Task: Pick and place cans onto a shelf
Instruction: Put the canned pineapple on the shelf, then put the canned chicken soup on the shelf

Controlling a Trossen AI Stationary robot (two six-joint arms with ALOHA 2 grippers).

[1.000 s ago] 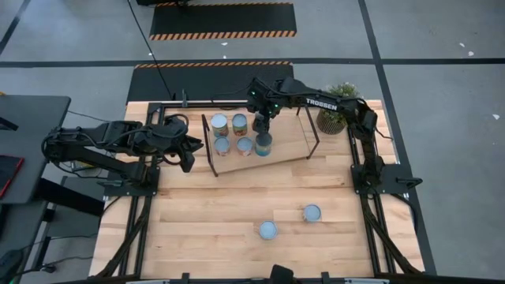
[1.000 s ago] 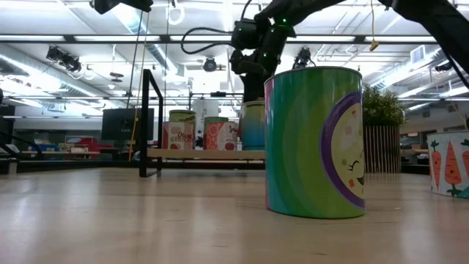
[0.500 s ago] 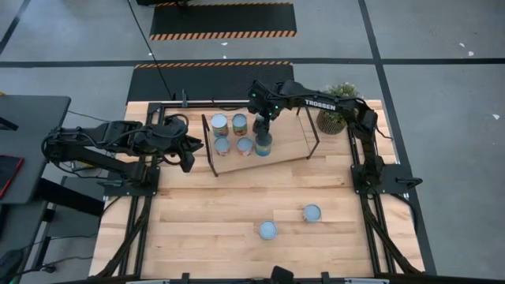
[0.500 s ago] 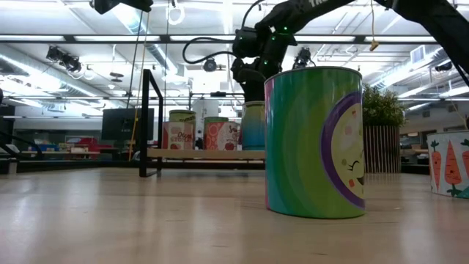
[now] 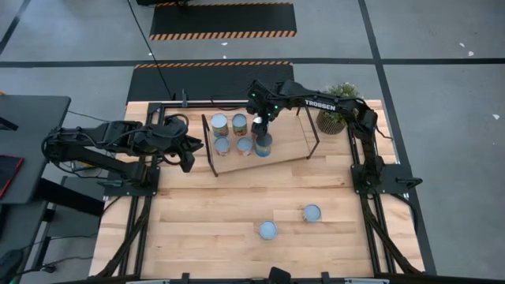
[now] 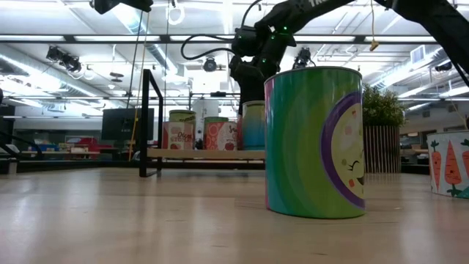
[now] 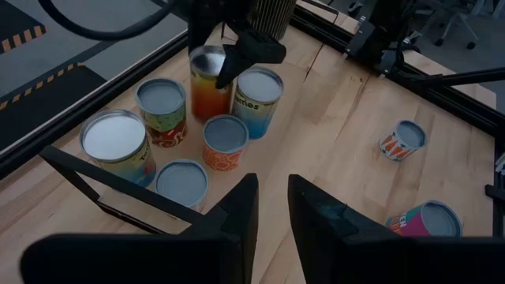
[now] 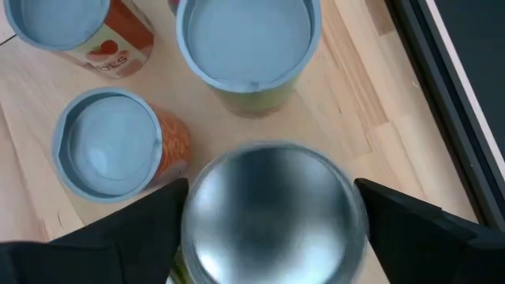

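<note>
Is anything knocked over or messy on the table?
Nothing looks knocked over or spilled. Six cans stand upright together on the shelf, and the right gripper sits over one of them with its jaws open. Two more cans wait upright on the table, not yet put away.

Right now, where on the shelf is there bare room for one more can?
The shelf's right half, between the right gripper and the right black rod frame, is bare board. The left half is crowded with six cans standing close together.
</note>
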